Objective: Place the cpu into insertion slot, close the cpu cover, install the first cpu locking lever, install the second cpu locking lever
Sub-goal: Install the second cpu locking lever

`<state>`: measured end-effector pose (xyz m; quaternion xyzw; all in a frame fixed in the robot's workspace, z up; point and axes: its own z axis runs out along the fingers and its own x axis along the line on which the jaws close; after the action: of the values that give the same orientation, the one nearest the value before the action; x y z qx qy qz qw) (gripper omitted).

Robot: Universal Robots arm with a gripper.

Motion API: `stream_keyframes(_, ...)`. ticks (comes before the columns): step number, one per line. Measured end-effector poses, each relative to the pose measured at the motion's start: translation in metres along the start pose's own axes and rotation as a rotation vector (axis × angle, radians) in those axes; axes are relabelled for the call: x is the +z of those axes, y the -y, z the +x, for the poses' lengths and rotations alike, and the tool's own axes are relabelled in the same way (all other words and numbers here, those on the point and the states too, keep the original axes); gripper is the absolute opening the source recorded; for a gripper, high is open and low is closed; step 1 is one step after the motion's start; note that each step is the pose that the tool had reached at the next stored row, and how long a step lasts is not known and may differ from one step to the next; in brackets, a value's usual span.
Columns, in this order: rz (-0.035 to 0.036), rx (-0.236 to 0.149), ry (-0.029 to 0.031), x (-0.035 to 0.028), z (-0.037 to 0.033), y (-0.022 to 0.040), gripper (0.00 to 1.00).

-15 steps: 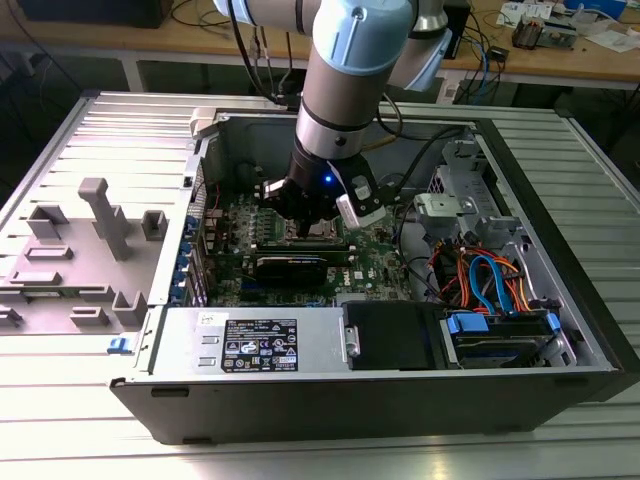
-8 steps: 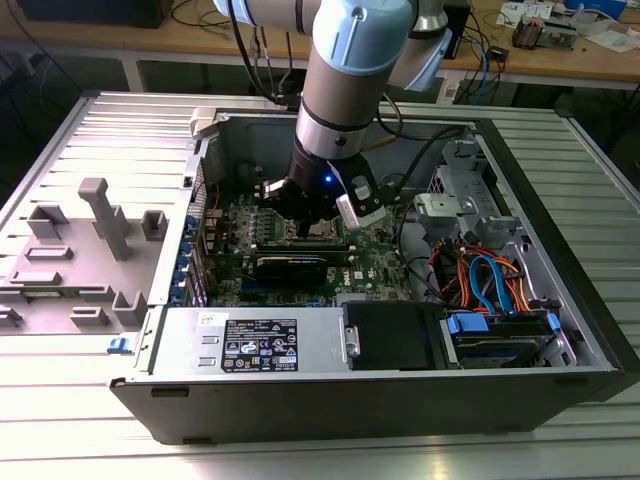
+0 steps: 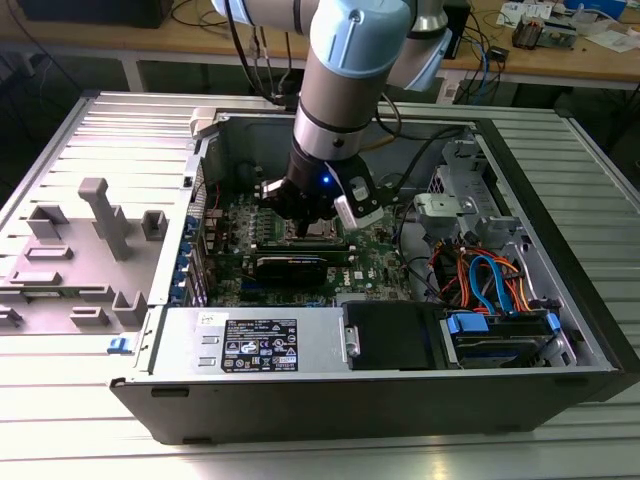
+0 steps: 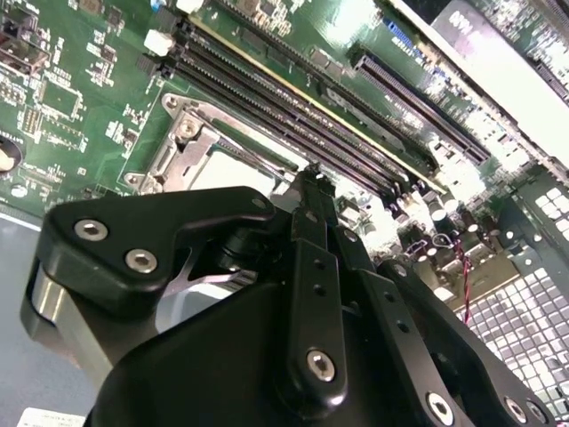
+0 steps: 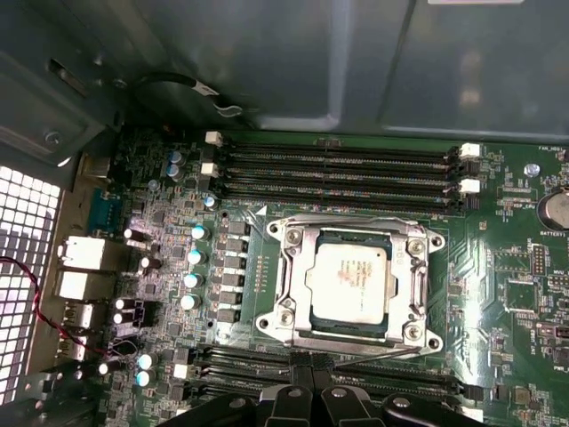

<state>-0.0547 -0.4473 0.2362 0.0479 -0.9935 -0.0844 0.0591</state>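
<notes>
In the first wrist view the cpu, a silvery square chip, lies flat in the insertion slot on the green motherboard. The cpu cover, a silvery frame with a square cut-out, lies down around it. Thin wire levers run along two opposite sides of that frame; one lever sits on the memory-slot side. My gripper is shut, its black fingertips together at the slot's edge by the other lever. In the second wrist view the gripper points down beside the cover. In the exterior view the gripper hangs inside the open computer case.
Long black memory slots flank the socket on two sides. Blue capacitors stand beside it. The case walls enclose the board. Orange and blue cables lie at the exterior view's right, and a grey fixture at its left.
</notes>
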Motion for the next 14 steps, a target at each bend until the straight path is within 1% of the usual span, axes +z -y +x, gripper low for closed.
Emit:
stream_keyframes(1, -0.0019, -0.001, 0.0, -0.0002, 0.0007, 0.0032, 0.11)
stream_keyframes(2, -0.0018, -0.002, -0.0002, -0.0007, 0.0016, 0.0071, 0.11)
stream_keyframes(3, -0.004, -0.004, -0.0003, -0.0003, 0.0035, 0.0075, 0.11)
stream_keyframes(4, -0.0096, -0.005, 0.0001, -0.0003, 0.0037, 0.0074, 0.11)
stream_keyframes(5, -0.0119, -0.005, 0.0005, -0.0003, 0.0037, 0.0073, 0.11)
stream_keyframes(8, -0.012, -0.005, 0.0004, -0.0013, 0.0037, 0.0064, 0.11)
stream_keyframes(10, -0.0139, -0.005, 0.0006, -0.0011, 0.0038, 0.0057, 0.11)
stream_keyframes(12, -0.0183, -0.006, 0.001, 0.0, 0.0072, 0.0052, 0.11)
stream_keyframes(13, -0.0191, -0.006, 0.001, 0.0016, 0.0109, 0.0051, 0.11)
stream_keyframes(14, -0.02, -0.006, 0.001, 0.0027, 0.0125, 0.0052, 0.11)
